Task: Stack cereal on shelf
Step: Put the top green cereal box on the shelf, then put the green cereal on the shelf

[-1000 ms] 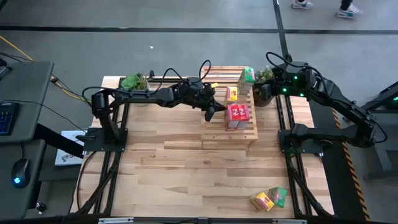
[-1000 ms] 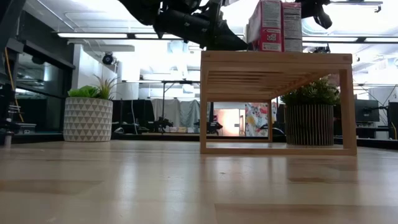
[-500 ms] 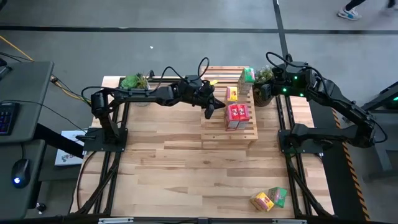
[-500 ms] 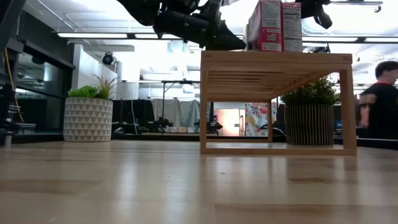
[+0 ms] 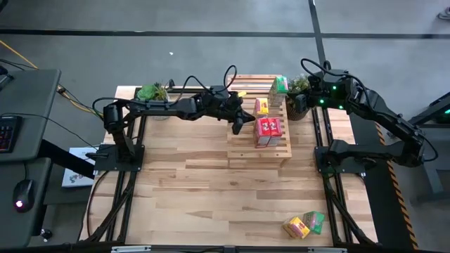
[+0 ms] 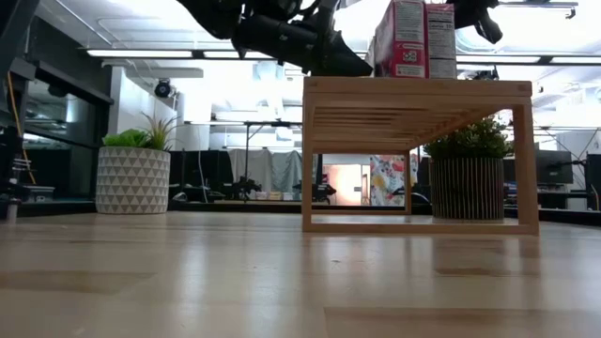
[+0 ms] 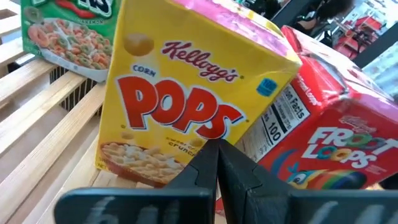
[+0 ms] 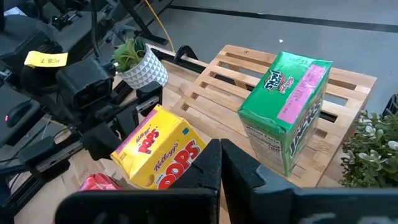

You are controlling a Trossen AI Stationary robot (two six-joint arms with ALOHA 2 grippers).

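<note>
Yellow cereal box (image 7: 193,106) on the shelf (image 5: 242,144), directly ahead of the clenched, empty left gripper (image 5: 237,127).

Left gripper hovers at the shelf's left edge, nearer this box than the right gripper (image 5: 290,105), also clenched and empty, beside the upright green box (image 5: 278,92). Two boxes (image 5: 304,225) remain on the table's near right. The left wrist view shows the red box (image 7: 323,143) touching the yellow one.

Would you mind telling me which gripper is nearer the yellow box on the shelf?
Left. The left gripper sits right beside the yellow box on the shelf, fingers shut; the right gripper waits farther off, beyond the green box.
</note>
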